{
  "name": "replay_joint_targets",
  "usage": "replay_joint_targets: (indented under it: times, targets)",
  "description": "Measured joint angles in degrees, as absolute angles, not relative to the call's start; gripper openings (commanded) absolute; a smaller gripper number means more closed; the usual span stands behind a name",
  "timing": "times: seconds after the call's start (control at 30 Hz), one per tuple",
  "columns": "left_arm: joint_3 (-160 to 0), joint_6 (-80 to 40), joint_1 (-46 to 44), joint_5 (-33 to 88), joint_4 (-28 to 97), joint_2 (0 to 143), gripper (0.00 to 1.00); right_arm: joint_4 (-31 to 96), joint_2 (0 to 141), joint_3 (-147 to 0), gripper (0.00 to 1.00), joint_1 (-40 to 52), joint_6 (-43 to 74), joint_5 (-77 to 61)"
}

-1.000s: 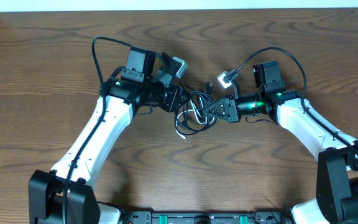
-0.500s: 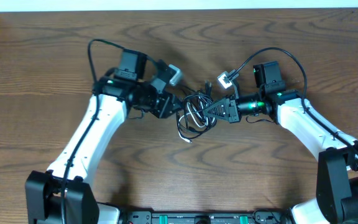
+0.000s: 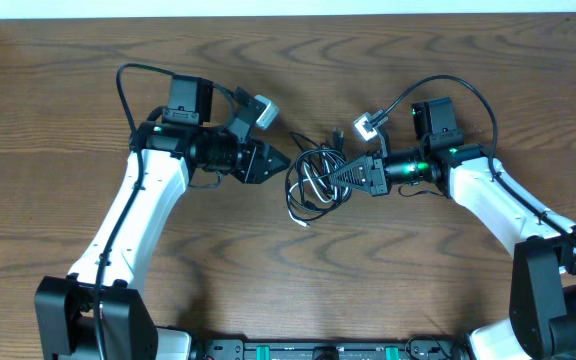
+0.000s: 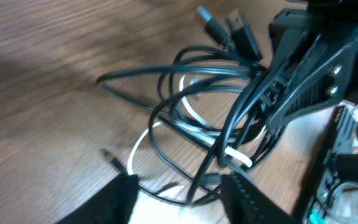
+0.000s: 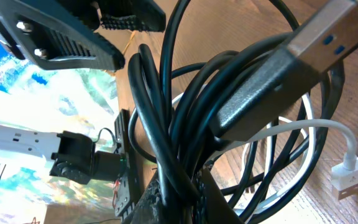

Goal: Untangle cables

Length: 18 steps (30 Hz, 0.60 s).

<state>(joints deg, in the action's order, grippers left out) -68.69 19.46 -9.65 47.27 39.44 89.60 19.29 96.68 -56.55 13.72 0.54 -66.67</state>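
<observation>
Left gripper [image 3: 276, 160] hangs just left of the tangle, not touching it, fingers [image 4: 118, 198] spread wide with nothing held. Across from it the right gripper [image 3: 340, 176] is clamped hard on the black cable [image 5: 159, 134], with several loops bunched between its jaws and strands running straight through. The white cable [image 5: 303, 124] threads in and out of those black loops, and its white plug [image 5: 347, 177] hangs in the air above the wood. A dark plug [image 4: 244, 36] pokes out on the far side of the tangle. The whole knot hangs over mid-surface [image 3: 288, 60], between the two arms and well apart from the far edge and the left edge. There's bare wood all round: a wide stretch far of the tangle, more near it, and open room left behind the left arm.
</observation>
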Motion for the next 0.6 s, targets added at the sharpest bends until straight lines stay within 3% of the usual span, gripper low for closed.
replay_joint_targets:
  times: [0.3,0.43,0.6]
  targets:
    - [-68.69,13.50,-15.22,44.14,36.97,93.25,0.57,19.29,96.68,-56.55,0.03,13.72,0.54,-66.85]
    - [-68.69,11.31,-17.28,41.39,36.16,96.05,0.51,19.46,96.68,-56.55,0.03,13.74,0.54,-66.04]
    - [-68.69,7.27,-17.17,35.24,36.01,97.56,0.50,19.42,96.68,-56.51,0.03,13.74,0.56,-64.45]
